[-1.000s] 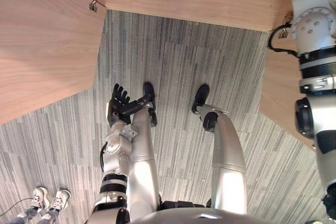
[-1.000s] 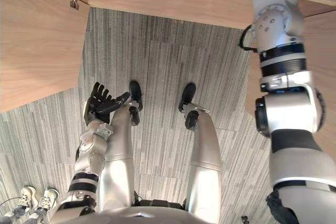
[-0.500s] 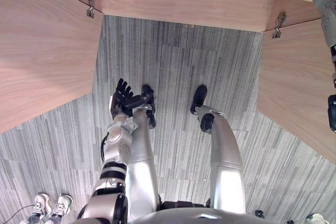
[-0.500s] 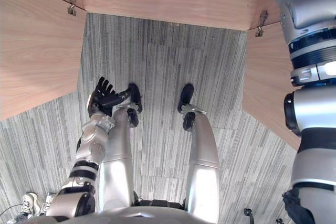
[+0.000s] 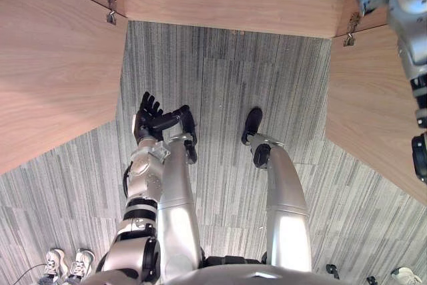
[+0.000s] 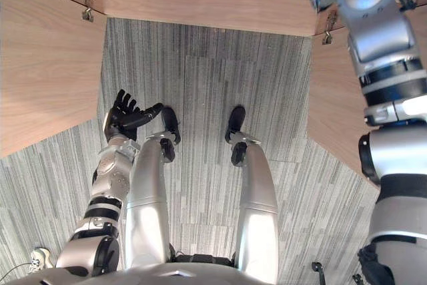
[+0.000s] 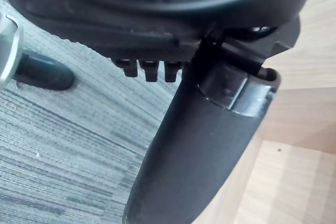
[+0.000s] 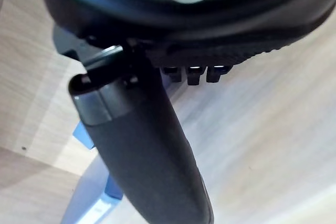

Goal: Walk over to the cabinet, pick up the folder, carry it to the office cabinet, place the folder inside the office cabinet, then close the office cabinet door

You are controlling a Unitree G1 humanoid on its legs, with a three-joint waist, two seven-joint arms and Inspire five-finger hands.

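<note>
Placement seems done: right hand [image 8: 143, 148] relaxed by blue folder [image 8: 86, 199], left hand [image 5: 150, 125] spread low; next, swing cabinet door [image 5: 53, 65] shut.

Head eyes overlook carpet [image 5: 227, 85]; wrist cameras seemingly close.

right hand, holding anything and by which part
Nothing. A blue folder shows just past the right hand against the cabinet, but no grip on it is visible. The left hand hangs open, empty.
</note>
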